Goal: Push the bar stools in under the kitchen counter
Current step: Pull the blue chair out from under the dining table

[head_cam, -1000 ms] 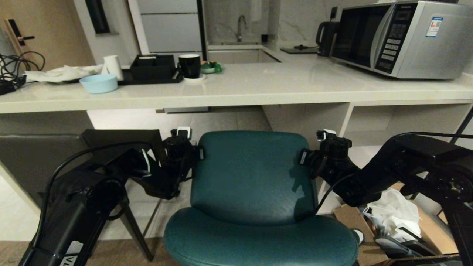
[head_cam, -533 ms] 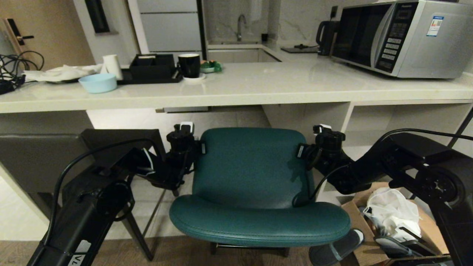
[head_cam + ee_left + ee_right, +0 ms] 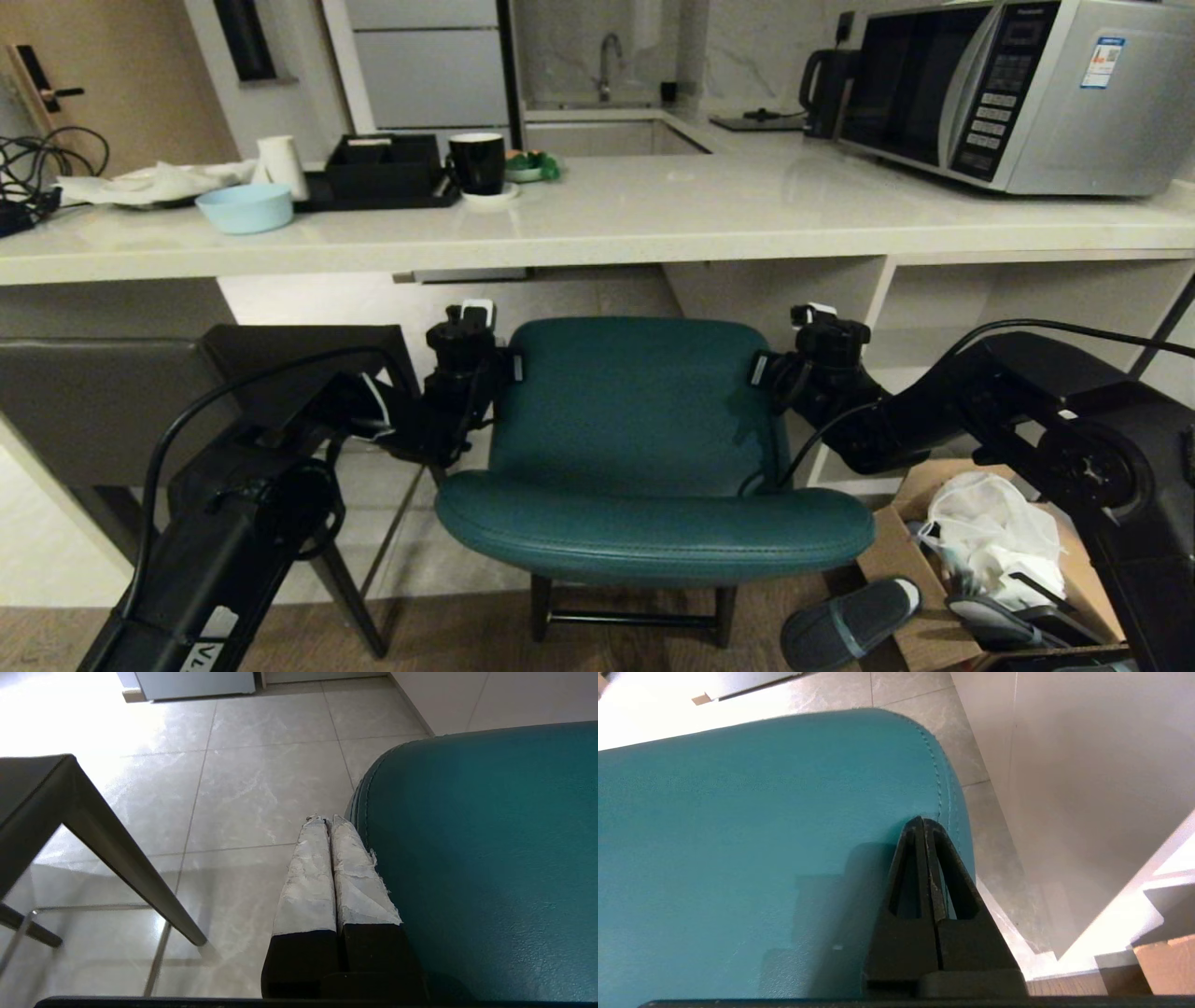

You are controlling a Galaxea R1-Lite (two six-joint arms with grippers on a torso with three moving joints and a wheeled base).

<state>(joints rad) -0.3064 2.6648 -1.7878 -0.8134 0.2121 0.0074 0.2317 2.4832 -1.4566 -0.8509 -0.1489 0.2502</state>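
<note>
Teal stool [image 3: 644, 439] at frame centre has slid away toward kitchen counter [image 3: 597, 233] since a second ago; legs now visible. Left gripper [image 3: 327, 826] and right gripper [image 3: 922, 826], fingers together, press seat's side edges. Backrest not yet under surface; grey stool [image 3: 103, 401] untouched at left.

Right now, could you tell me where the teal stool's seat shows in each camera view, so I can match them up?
Head view: the teal seat sits centre, below the counter, between both grippers.
Left wrist view: the seat fills the right side, beside the shut left gripper.
Right wrist view: the seat fills the left and centre, behind the shut right gripper.
Shared landmark: the seat's stitched edge seam.
</note>
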